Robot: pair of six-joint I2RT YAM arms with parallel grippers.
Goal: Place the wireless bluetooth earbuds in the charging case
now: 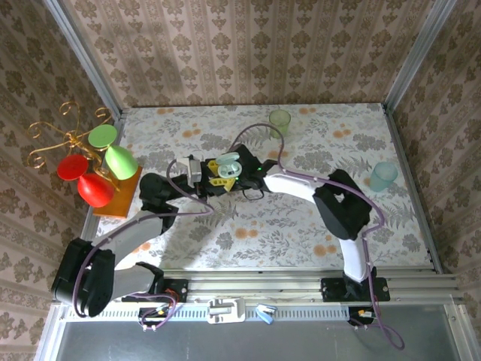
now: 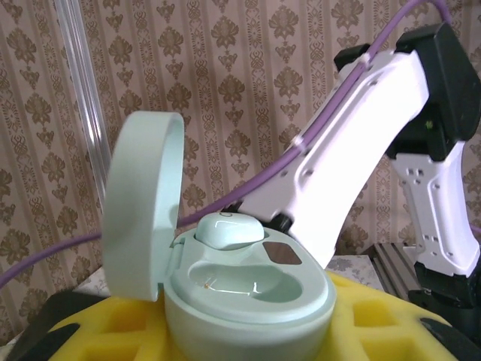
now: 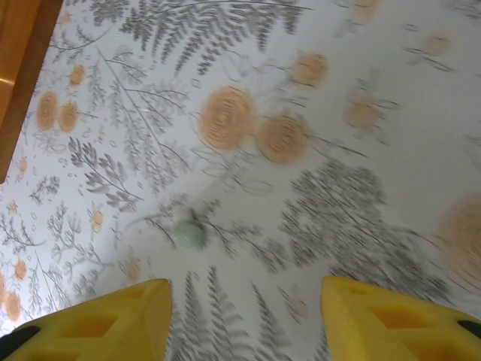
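One mint earbud (image 2: 229, 229) sits in the far slot of the single open charging case (image 2: 248, 301), whose near slot is bare and whose lid (image 2: 143, 203) stands upright on the left. A second mint earbud (image 3: 188, 233) lies loose on the flowered tablecloth (image 3: 338, 113), blurred. The left gripper (image 2: 240, 335) clamps the case between its two yellow pads (image 2: 98, 335), while the right gripper (image 3: 244, 316) hangs above the loose bud with fingers apart, and two cups, green (image 1: 279, 120) and pale blue (image 1: 382, 176), stand farther out.
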